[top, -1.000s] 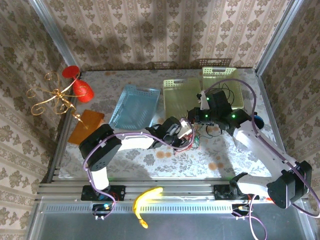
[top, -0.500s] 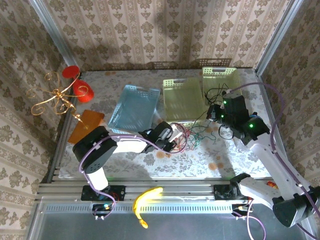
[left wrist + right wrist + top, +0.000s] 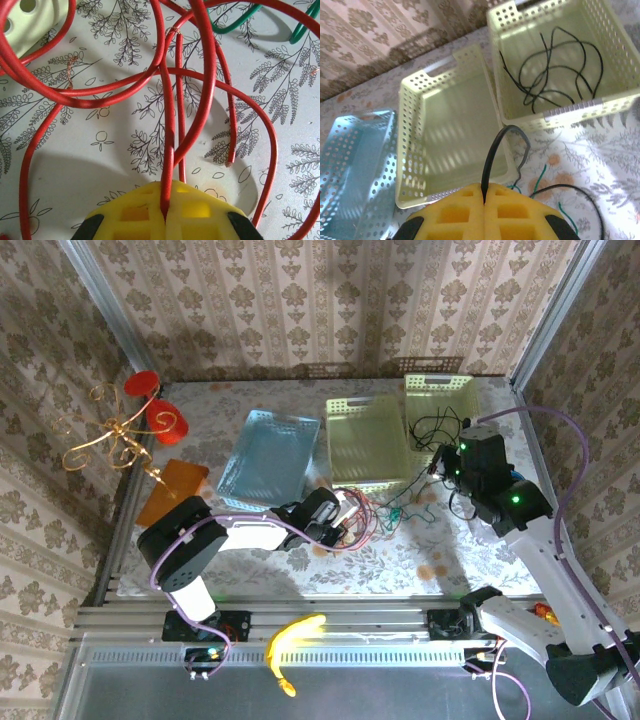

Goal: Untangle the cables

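Swung back toward the right edge of the surface (image 3: 430,540) within the last second, the right gripper (image 3: 484,196) clamps the black cable (image 3: 491,150), more of it coiled in the basket (image 3: 570,107) at the far right corner. The left gripper (image 3: 165,212), now closed, pins the red cable (image 3: 207,75) mid-surface beside the green cable (image 3: 245,21). A slow, steady pull apart looks wisest; open room lies along the near edge.
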